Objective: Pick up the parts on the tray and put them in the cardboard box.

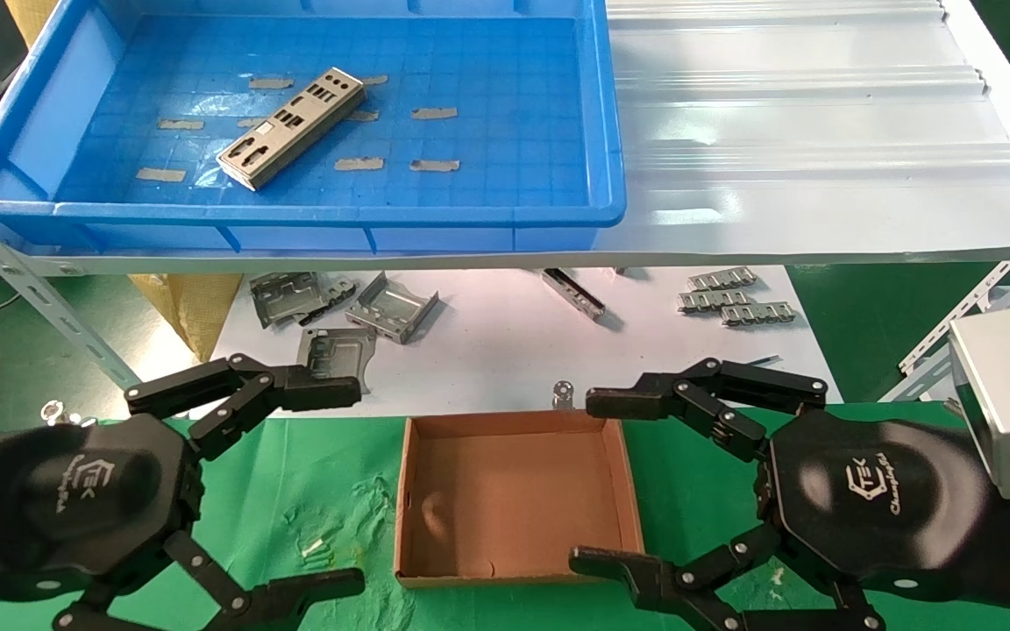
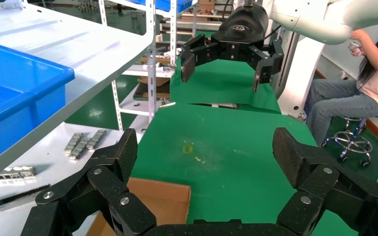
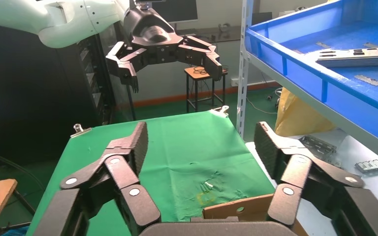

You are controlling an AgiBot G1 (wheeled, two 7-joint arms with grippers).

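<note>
Tray: the blue tray (image 1: 49,149) sat on the white shelf (image 1: 803,131), at its left end and far from the robot; scraps of grey tape (image 1: 433,112) were stuck to its grid floor.
Tabletop: a green tabletop (image 1: 312,491) lay below the shelf, with a white sheet (image 1: 487,342) at its far side.
Left gripper: the left gripper (image 1: 343,486) hovered low over the green tabletop, left of the box, released with fingers spread wide and empty.
Right gripper: the right gripper (image 1: 597,482) hovered at the box's right edge, likewise spread wide, grasping nothing.
Cardboard box: the cardboard box (image 1: 628,491) stood between the two grippers, holding no parts.
Part: one part (image 1: 291,128) lay flat and diagonal on the tray floor, left of centre.
Brackets: bent grey brackets (image 1: 343,307) rested on the white sheet under the shelf.
Strips: small ridged strips (image 1: 733,298) lay to their right, well apart from the box.
</note>
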